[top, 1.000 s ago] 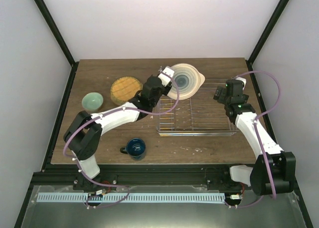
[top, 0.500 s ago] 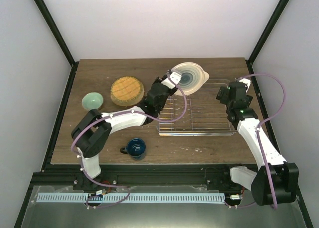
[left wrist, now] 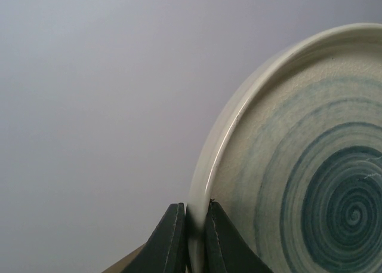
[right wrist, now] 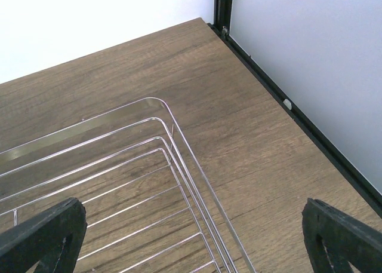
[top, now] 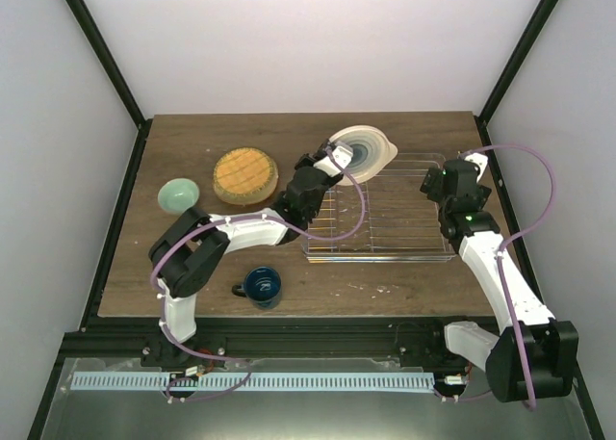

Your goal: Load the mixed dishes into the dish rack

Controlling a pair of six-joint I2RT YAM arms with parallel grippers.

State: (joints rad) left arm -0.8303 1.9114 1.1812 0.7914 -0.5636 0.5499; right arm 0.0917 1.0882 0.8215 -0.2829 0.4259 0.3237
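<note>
Over the rack's (top: 385, 230) far-left corner, left gripper (left wrist: 192, 240) clamps ringed plate (left wrist: 310, 183); right gripper (right wrist: 197, 228) spread, empty; no dish racked yet.

Nothing to read here, folks: no lettering, label, brand mark or number can be made out in any view. The cream round ceramic plate with teal rings (left wrist: 310, 183) carries only its painted spiral, and the white arm housings (top: 252, 230) are too small overhead to show any marking.

Left gripper (left wrist: 194, 212) pinched closed; right gripper (right wrist: 192, 207) spread wide.
</note>
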